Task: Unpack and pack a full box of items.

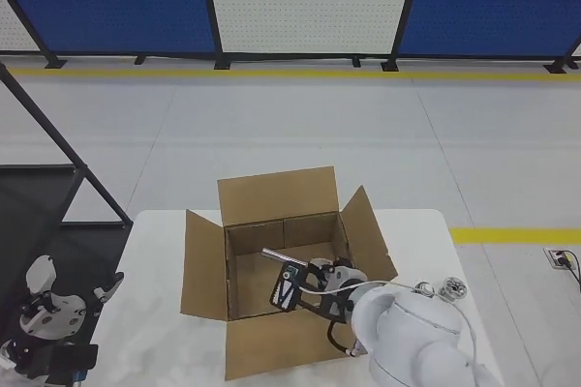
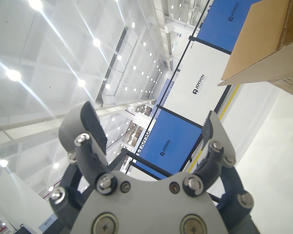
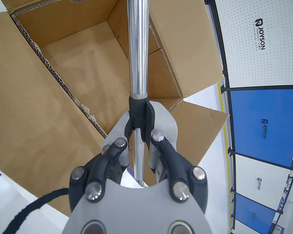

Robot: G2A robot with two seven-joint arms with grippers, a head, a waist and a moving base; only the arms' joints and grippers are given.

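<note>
An open cardboard box [image 1: 202, 266] stands on the white table, all its flaps folded out. In the right wrist view, the part of the box [image 3: 22, 98] floor that shows is bare. My right gripper [image 1: 308, 273] hangs over the box's near right part, shut on a shiny metal rod [image 1: 279, 257]. The rod [image 3: 136, 49] juts out past the black pads [image 3: 149, 115] over the box's inside. My left gripper [image 2: 151, 125] is open with nothing in it and points up at the ceiling. It sits off the table's near left corner [image 1: 76, 282]. A box flap [image 2: 258, 37] shows beside it.
The white table [image 1: 155, 300] has bare room left of the box. A black metal rack [image 1: 24, 208] stands beside the table on the left. Blue and white partition panels [image 1: 300, 24] line the far side of the floor.
</note>
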